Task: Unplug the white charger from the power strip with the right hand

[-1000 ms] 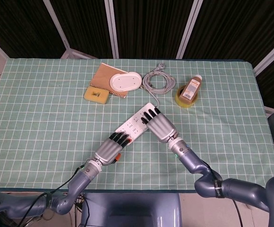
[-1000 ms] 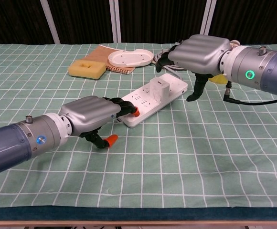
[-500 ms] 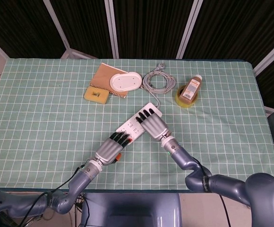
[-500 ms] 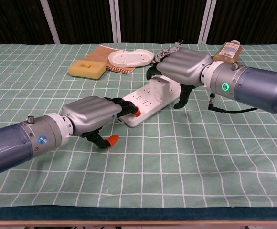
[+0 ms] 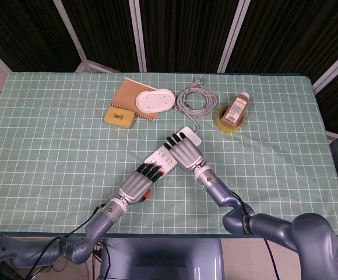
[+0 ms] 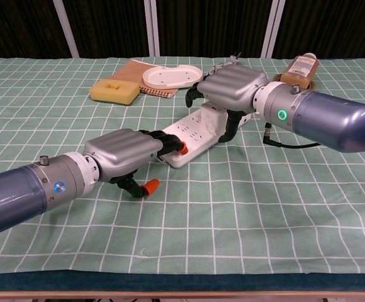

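The white power strip [image 5: 157,155] [image 6: 190,139] lies slantwise on the green checked cloth. A white charger [image 6: 208,117] stands plugged into its middle, mostly hidden in the head view. My right hand [image 5: 183,153] [image 6: 231,87] hovers right over the charger. Its fingers reach past the charger's far side and its thumb hangs down on the near right side. Contact with the charger cannot be made out. My left hand [image 5: 137,184] [image 6: 123,153] lies on the strip's near end, fingertips [image 6: 180,147] pressing on top, thumb off to the side.
At the back lie a brown notebook [image 5: 129,91] with a white oval dish [image 5: 154,101] on it, a yellow sponge [image 5: 118,116], a coiled grey cable [image 5: 193,100], and a brown bottle [image 5: 235,108] on a yellow tape roll [image 5: 226,125].
My right hand has moved left along the strip and lower, from beside the charger to directly over it, thumb coming in close. The left hand and strip have stayed put.
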Robot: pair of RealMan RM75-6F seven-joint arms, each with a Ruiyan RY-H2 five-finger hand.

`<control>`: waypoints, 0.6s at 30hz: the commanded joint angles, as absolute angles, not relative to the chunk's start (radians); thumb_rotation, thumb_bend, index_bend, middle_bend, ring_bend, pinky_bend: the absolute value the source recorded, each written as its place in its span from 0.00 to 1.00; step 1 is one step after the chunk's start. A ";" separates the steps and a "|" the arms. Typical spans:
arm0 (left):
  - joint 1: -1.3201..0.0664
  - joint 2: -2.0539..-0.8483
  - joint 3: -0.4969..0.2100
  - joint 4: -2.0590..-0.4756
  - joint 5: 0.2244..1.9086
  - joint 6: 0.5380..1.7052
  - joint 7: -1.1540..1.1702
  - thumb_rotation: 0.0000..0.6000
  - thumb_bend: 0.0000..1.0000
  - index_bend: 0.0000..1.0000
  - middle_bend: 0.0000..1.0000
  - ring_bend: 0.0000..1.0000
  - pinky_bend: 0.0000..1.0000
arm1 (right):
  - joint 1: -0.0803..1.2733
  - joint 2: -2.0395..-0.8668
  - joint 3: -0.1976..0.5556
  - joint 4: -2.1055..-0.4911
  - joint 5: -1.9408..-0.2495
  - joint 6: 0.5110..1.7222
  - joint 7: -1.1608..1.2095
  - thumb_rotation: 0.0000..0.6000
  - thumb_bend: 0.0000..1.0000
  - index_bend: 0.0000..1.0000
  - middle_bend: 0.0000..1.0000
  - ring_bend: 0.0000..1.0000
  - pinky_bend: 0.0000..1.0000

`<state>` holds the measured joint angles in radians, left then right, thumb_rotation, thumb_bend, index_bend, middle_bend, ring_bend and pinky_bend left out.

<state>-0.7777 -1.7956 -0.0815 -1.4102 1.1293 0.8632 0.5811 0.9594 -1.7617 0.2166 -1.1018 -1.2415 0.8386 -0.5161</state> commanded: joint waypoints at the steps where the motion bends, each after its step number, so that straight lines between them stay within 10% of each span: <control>1: -0.778 -1.794 -0.081 -1.411 1.130 0.866 0.579 1.00 0.47 0.14 0.08 0.01 0.15 | 0.963 -1.773 0.220 -1.082 -1.235 0.836 -0.507 1.00 0.22 0.26 0.22 0.19 0.25; 18: -0.781 -1.792 -0.072 -1.409 1.128 0.871 0.570 1.00 0.47 0.15 0.08 0.01 0.15 | 0.969 -1.804 0.214 -1.021 -1.224 0.826 -0.479 1.00 0.29 0.28 0.23 0.20 0.26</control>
<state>-0.7812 -1.7917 -0.0725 -1.4093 1.1285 0.8709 0.5705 0.9685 -1.8029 0.2150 -1.0232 -1.2241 0.8270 -0.4804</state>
